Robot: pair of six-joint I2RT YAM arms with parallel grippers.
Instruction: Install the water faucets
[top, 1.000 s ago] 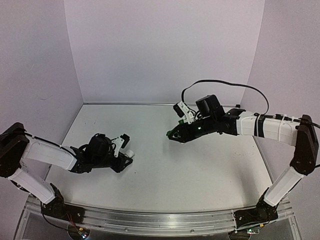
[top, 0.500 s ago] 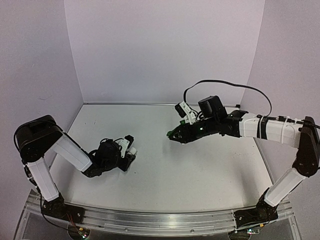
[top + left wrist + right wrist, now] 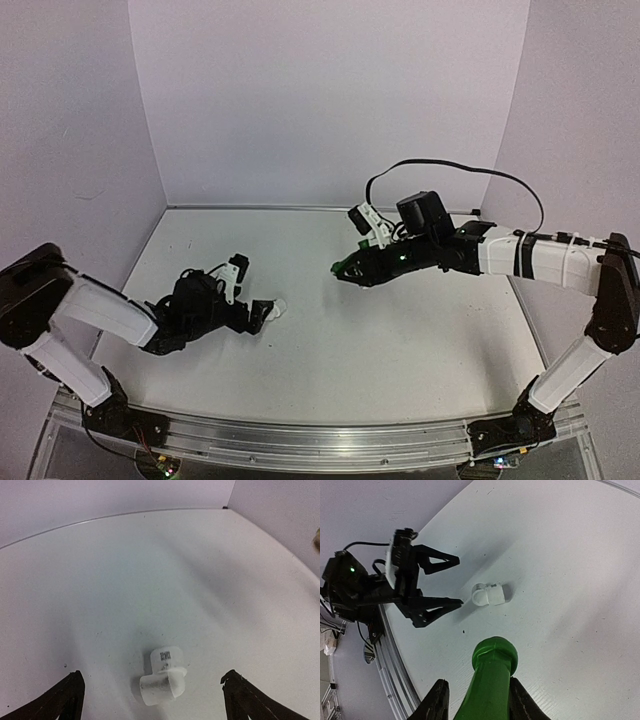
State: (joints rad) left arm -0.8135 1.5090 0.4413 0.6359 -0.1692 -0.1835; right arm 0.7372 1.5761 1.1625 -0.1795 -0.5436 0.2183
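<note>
Since the fitting (image 3: 162, 676) lies on the table (image 3: 400, 340) just off the tips of the left tool (image 3: 254, 287), roughly centred in its gap, that arm is by far the nearer one. The coming move looks to be that arm's rise toward the green tap, leaving the fitting on the table. Its fingers are spread wide and hold nothing, low over the table on either side of the fitting. From the left wrist, the fitting's long axis runs nearly along the tool's reach, tilted a little sideways, round end toward the camera and labelled blocky end away, so the fingers would close across its width. The right tool (image 3: 350, 268) grips the green tap (image 3: 492, 665) in the air, well apart to the right, the tap's free end pointing toward the fitting's side of the table.
</note>
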